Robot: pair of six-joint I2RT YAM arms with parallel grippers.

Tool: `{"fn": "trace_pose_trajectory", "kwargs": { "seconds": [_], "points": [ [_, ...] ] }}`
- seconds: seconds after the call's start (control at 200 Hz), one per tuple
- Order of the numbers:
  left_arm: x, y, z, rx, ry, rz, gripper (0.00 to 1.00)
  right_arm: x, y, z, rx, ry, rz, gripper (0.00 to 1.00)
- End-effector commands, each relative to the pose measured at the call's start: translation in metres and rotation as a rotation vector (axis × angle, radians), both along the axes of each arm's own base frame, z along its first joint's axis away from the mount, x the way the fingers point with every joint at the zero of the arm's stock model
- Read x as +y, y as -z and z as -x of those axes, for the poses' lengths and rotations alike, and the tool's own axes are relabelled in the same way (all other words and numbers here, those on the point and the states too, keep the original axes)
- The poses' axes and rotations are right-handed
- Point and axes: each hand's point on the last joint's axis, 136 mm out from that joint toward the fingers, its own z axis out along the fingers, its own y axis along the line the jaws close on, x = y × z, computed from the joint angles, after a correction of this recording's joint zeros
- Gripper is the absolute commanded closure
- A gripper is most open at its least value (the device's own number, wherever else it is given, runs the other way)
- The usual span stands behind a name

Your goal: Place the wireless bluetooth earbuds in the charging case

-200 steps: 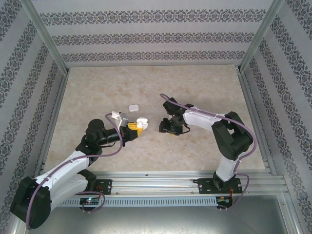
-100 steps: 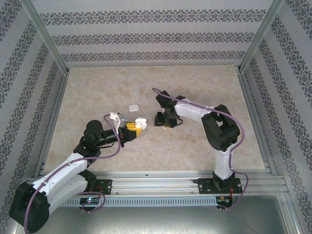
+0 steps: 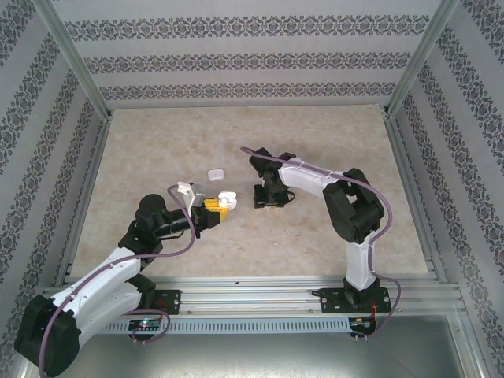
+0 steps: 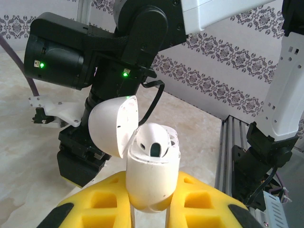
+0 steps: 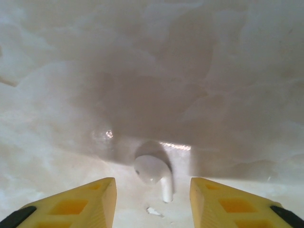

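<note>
Jaws, left: clamped on the lower body of the charging case (image 4: 152, 180); case held clear of the bench, mouth facing away from the wrist
Jaws, right: partly apart, pointing down at the bench (image 5: 199, 71); one yellow fingertip (image 5: 80, 202) on each side of the loose earbud (image 5: 154, 171), neither touching it
Charging case: lid (image 4: 111, 126) swung open to one side; seated earbud (image 4: 153, 140) already in a socket; the second socket cannot be made out from here
Loose earbud: flat on the bench between the right fingertips, a little nearer one than the other; bulb away from the wrist, stem toward it
Other item: small white piece (image 3: 214, 172) on the bench beyond the case, well apart from both arms; kind not clear
Step in hand: by my judgement, picking up the second earbud; insertion comes after
Method: centre over the bulb before closing; go low enough to catch it; close slowly, since the smooth rounded shell could squirt sideways
Caution: note which way the stem points, as it must enter the socket first
</note>
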Motion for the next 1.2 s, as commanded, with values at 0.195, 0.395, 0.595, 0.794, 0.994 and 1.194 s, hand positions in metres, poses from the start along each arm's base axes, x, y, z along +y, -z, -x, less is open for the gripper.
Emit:
{"fn": "trace_pose_trajectory", "kwargs": {
  "seconds": [0.195, 0.395, 0.595, 0.794, 0.994, 1.194],
  "points": [
    [0.000, -0.003, 0.003, -0.015, 0.007, -0.003, 1.00, -0.001, 0.009, -0.004, 0.009, -0.080, 0.097, 0.60],
    [0.001, -0.002, 0.004, -0.014, 0.006, -0.006, 1.00, 0.000, 0.013, -0.003, 0.012, -0.093, 0.113, 0.67],
    [0.000, -0.005, 0.003, -0.018, 0.005, -0.006, 1.00, -0.001, 0.013, 0.003, 0.014, -0.103, 0.124, 0.75],
    [0.000, -0.006, 0.004, -0.018, 0.008, -0.006, 1.00, -0.001, -0.007, 0.001, -0.039, -0.109, 0.129, 0.78],
    [-0.001, -0.010, 0.003, -0.028, 0.009, 0.001, 1.00, -0.009, -0.050, -0.007, -0.167, -0.103, 0.123, 0.79],
    [-0.004, -0.022, 0.002, -0.036, 0.030, 0.031, 1.00, -0.011, -0.114, -0.009, -0.358, -0.116, 0.079, 0.79]
  ]
}}
